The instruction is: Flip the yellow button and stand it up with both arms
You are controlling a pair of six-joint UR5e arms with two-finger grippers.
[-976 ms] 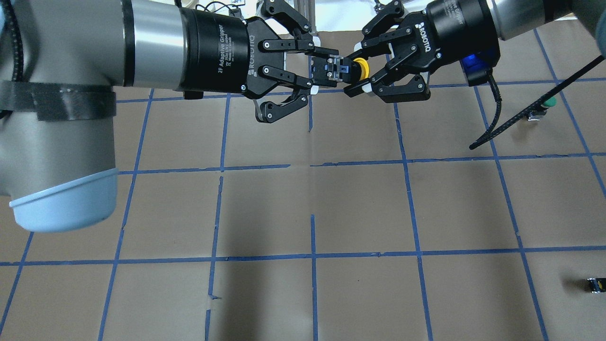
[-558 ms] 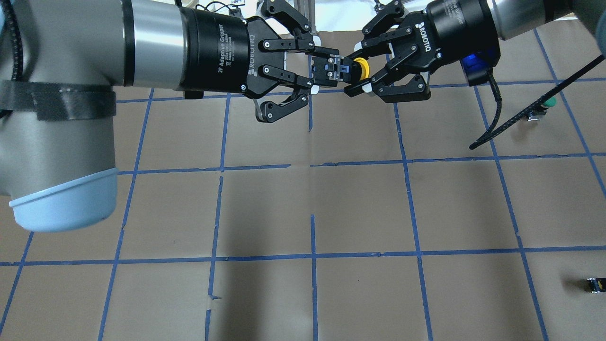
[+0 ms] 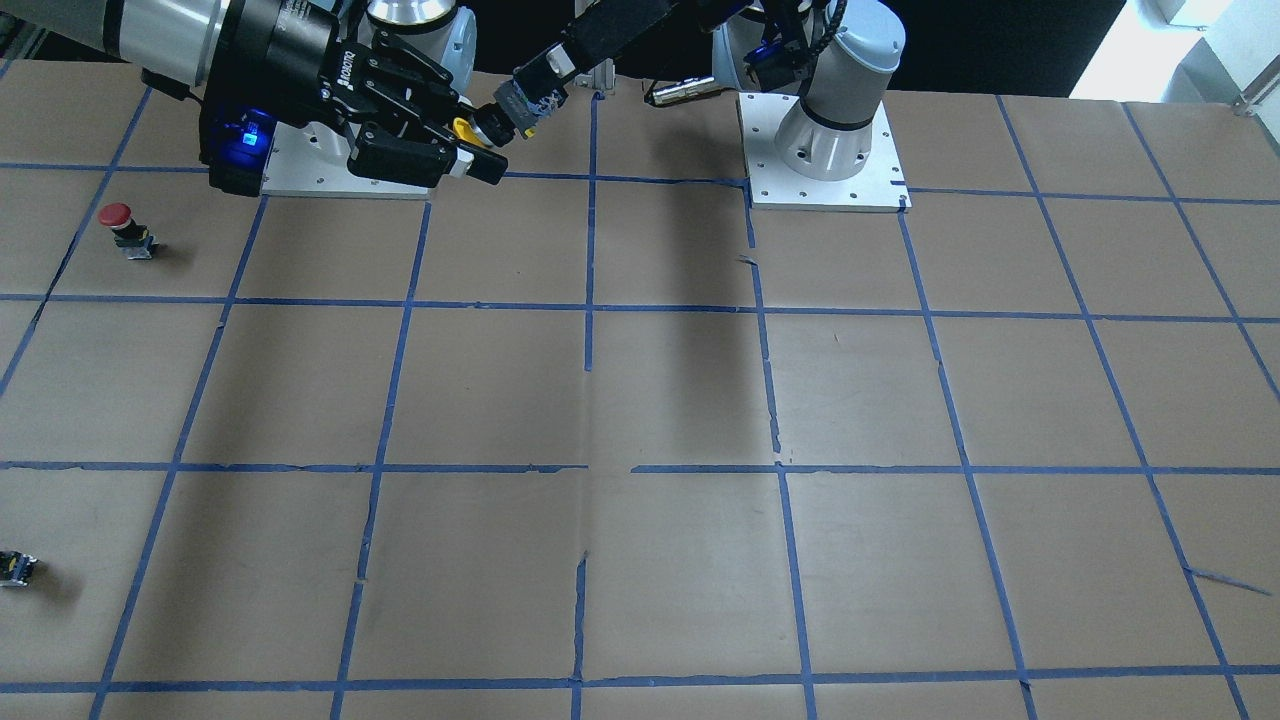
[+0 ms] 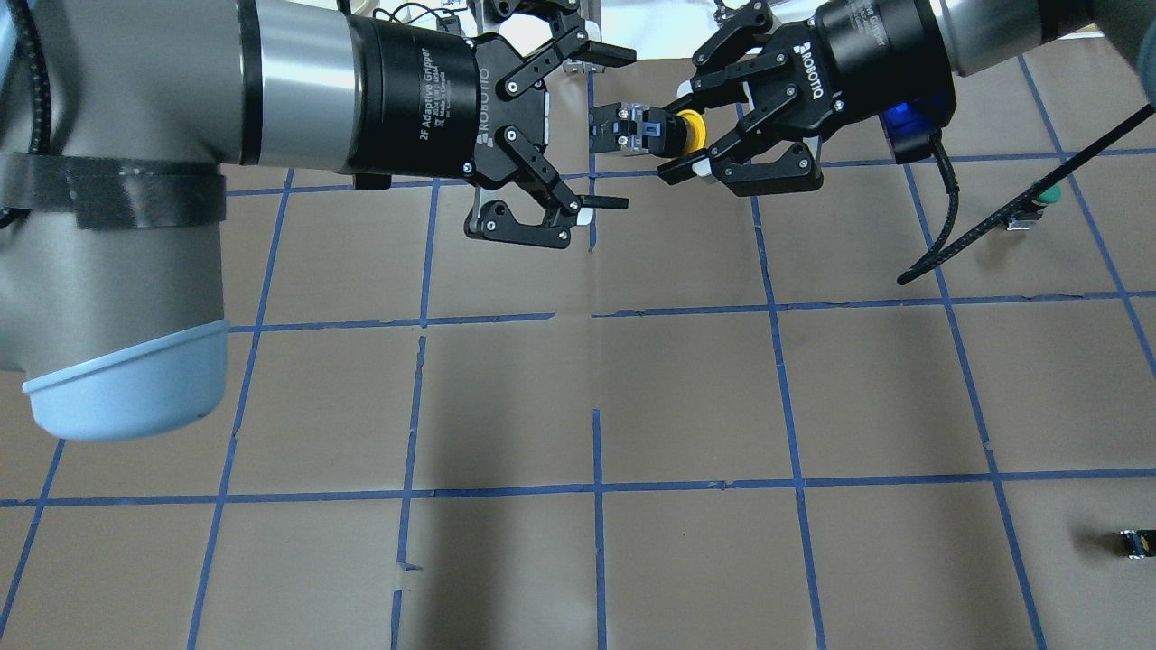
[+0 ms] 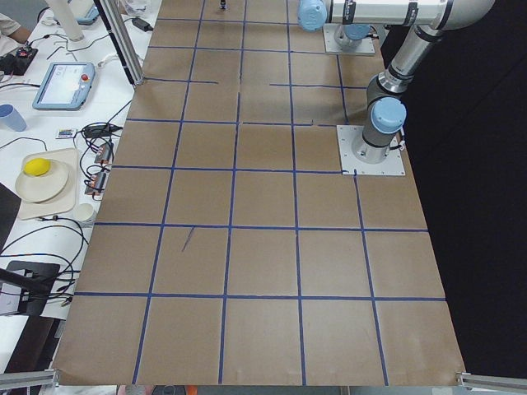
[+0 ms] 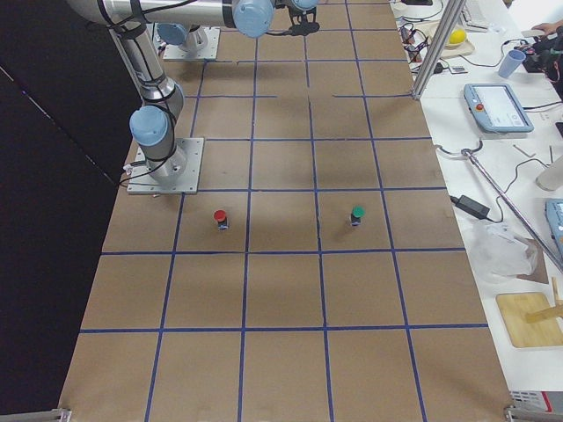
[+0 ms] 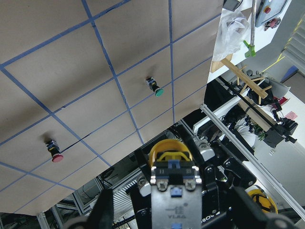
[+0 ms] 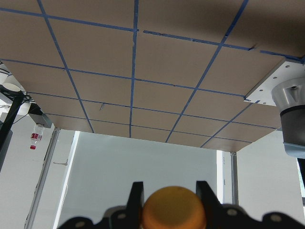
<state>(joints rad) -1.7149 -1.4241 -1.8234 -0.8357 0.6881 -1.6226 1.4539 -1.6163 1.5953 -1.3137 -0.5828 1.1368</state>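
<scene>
The yellow button [image 4: 690, 132] hangs in the air above the table's far side, lying sideways with its black body [image 4: 629, 131] towards my left arm. My right gripper [image 4: 679, 132] is shut on its yellow cap; this also shows in the front view [image 3: 463, 131]. My left gripper [image 4: 610, 129] is open, with its fingers spread wide on either side of the body and clear of it. In the left wrist view the button's body [image 7: 174, 187] faces the camera between the spread fingers [image 7: 103, 210]. In the right wrist view the cap [image 8: 174, 208] sits between the pads.
A red-capped button [image 3: 121, 221] and a green-capped button [image 4: 1044, 195] stand on the brown paper to my right. In the top view only the red-capped button's body shows, at the right edge. A black cable [image 4: 944, 236] hangs from my right wrist.
My left gripper has opened and let go of the button's body, but it has hardly moved. My right gripper holds the cap as before.
</scene>
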